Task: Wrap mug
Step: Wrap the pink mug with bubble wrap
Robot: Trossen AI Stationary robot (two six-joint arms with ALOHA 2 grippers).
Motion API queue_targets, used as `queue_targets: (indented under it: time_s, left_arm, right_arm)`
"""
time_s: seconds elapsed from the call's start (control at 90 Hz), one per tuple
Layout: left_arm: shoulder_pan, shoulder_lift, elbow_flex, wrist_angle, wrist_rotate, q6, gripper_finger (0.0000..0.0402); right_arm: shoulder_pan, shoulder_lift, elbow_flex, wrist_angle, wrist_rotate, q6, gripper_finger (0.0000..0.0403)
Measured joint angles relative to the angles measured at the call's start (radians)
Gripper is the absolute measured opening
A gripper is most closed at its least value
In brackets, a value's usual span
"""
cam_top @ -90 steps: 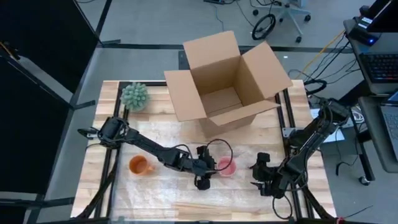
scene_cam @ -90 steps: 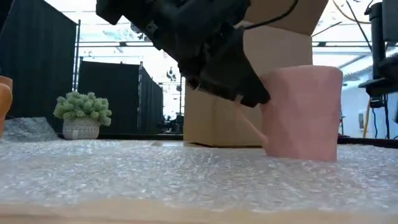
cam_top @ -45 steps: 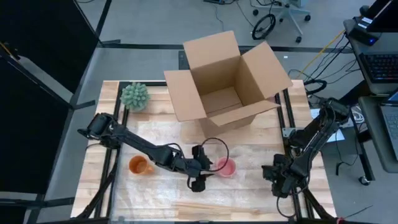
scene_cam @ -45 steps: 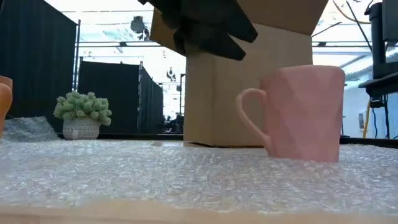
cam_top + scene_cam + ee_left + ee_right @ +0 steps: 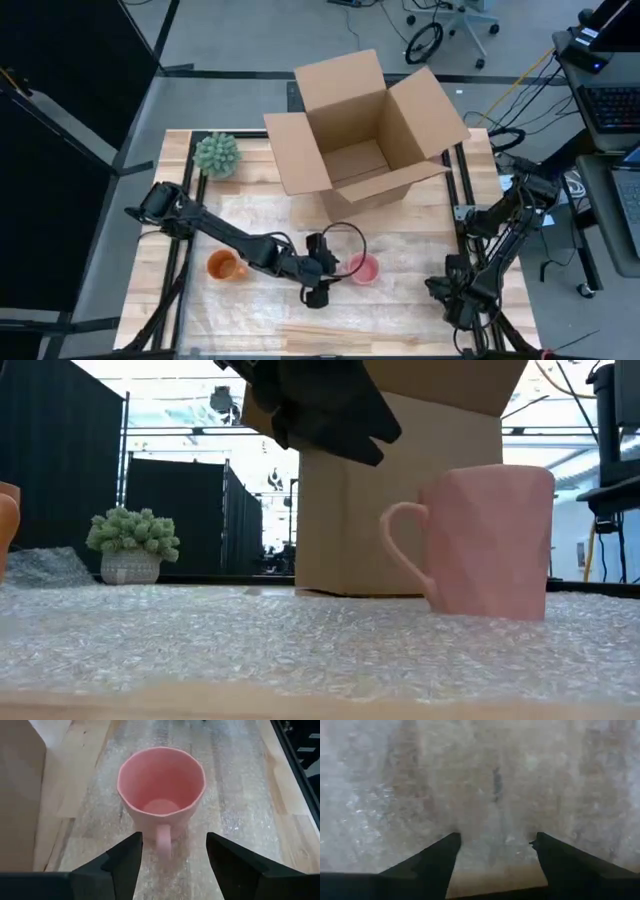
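Pink mug (image 5: 364, 268) stands upright on the bubble wrap sheet (image 5: 400, 310), toward the table's front middle, nothing gripping it. Faceted sides, smooth matte finish, round rim, loop handle; empty inside in the left wrist view (image 5: 161, 790). In the low view (image 5: 487, 540) the handle sticks out toward the picture's left and the facets show as flat angled planes.

Left end effector (image 5: 318, 286) sits just beside the mug on the handle side, not touching it. Its two dark fingers (image 5: 125, 862) are spread wide, the handle showing in the gap between them. In the low view the gripper with its two finger tips shows up and to the left of the mug, cut off by the top edge.

Right end effector (image 5: 455, 298) is near the table's front right edge, well apart from the mug. Fingers (image 5: 437, 857) spread, pointing down at bubble wrap; nothing between them. The wrap there is blurry, with one small dark mark hard to make out.

Bubble wrap: clear, pebbled, glinting, covering the front half of the wooden plank table (image 5: 250, 205).

Open cardboard box (image 5: 355, 130) at the back middle, flaps splayed out, plain brown; in the low view it stands behind the mug, partly hidden.

Orange cup (image 5: 222, 265) front left; in the low view only a sliver at the left edge. Spiky green potted plant (image 5: 216, 153) in a pale pot, back left.
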Motion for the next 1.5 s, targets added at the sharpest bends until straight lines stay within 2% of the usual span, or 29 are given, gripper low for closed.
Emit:
queue_targets:
  time_s: [0.167, 0.311, 0.411, 0.511, 0.722, 0.878, 1.033, 1.256, 1.5]
  left_arm:
    - [0.000, 0.000, 0.000, 0.000, -0.004, -0.001, 0.0207]
    - [0.001, 0.000, 0.000, 0.004, -0.009, -0.002, 0.0207]
    - [0.001, 0.000, -0.001, 0.004, -0.015, -0.002, 0.0207]
    - [0.002, 0.000, -0.001, 0.005, -0.018, -0.002, 0.0207]
    - [0.002, 0.000, -0.001, 0.007, -0.022, -0.002, 0.0207]
    - [0.003, 0.000, -0.001, 0.025, -0.022, -0.001, 0.0207]
    - [0.003, 0.000, -0.001, 0.051, -0.022, 0.002, 0.0207]
    - [0.010, 0.001, -0.001, 0.052, -0.022, 0.002, 0.0207]
    - [0.012, 0.001, -0.009, 0.057, -0.023, 0.001, 0.0207]
  right_arm:
    - [0.000, -0.014, -0.001, 0.050, 0.061, 0.002, 0.0135]
    - [-0.002, -0.044, -0.005, 0.012, 0.082, 0.004, 0.0065]
    - [-0.002, -0.087, 0.007, -0.033, 0.094, 0.004, 0.0030]
    - [-0.004, -0.130, 0.032, -0.056, 0.179, 0.001, 0.0008]
    - [-0.052, -0.196, 0.065, -0.019, 0.432, -0.090, 0.0005]
    - [-0.121, -0.196, 0.066, 0.053, 0.535, -0.220, 0.0006]
    - [-0.194, -0.195, 0.066, 0.129, 0.598, -0.372, 0.0006]
    - [-0.292, -0.195, 0.066, 0.265, 0.622, -0.576, 0.0006]
    - [-0.368, -0.195, 0.066, 0.336, 0.625, -0.685, 0.0006]
